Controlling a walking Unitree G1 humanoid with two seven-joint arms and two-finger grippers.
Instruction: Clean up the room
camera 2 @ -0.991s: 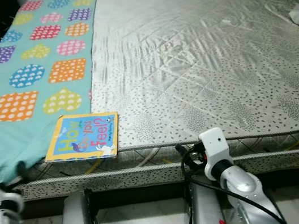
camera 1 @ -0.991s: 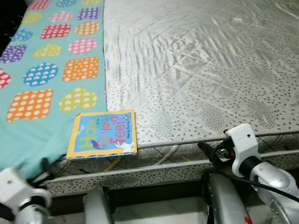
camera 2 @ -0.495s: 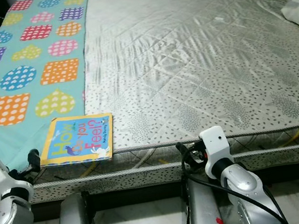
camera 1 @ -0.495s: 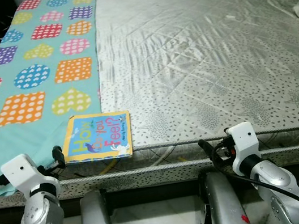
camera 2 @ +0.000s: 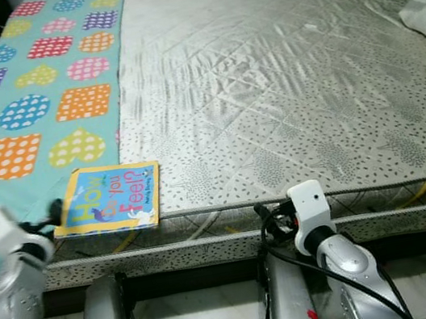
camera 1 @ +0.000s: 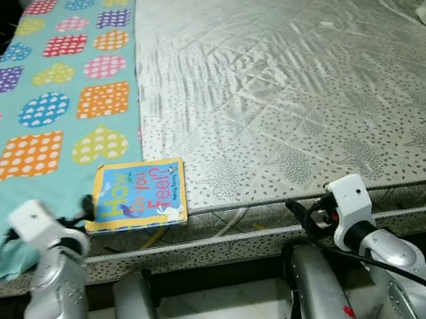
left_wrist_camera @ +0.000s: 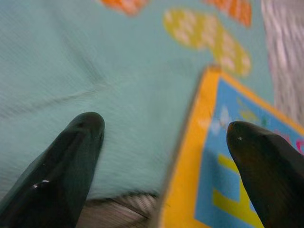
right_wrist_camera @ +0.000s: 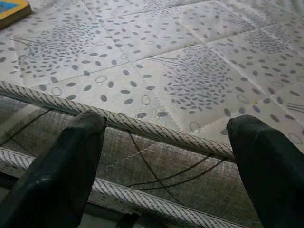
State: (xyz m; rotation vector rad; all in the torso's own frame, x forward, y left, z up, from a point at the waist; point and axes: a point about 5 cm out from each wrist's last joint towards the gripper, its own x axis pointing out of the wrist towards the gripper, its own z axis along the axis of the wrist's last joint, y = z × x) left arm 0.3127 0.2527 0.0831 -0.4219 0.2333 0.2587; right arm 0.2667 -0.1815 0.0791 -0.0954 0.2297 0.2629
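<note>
Already spread wide, the left gripper straddles the near left corner of the picture book, which lies flat at the mattress edge, partly on the teal blanket. A low approach could catch blanket fabric or shove the thin, bright yellow-bordered book away. The right gripper hangs spread before the mattress side.

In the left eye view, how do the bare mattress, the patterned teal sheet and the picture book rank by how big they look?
1. Mattress, the largest by far.
2. Teal sheet, though the picture's edge cuts it off.
3. Picture book, the smallest, lying at the near edge of the bed, just ahead of the open left gripper.
</note>
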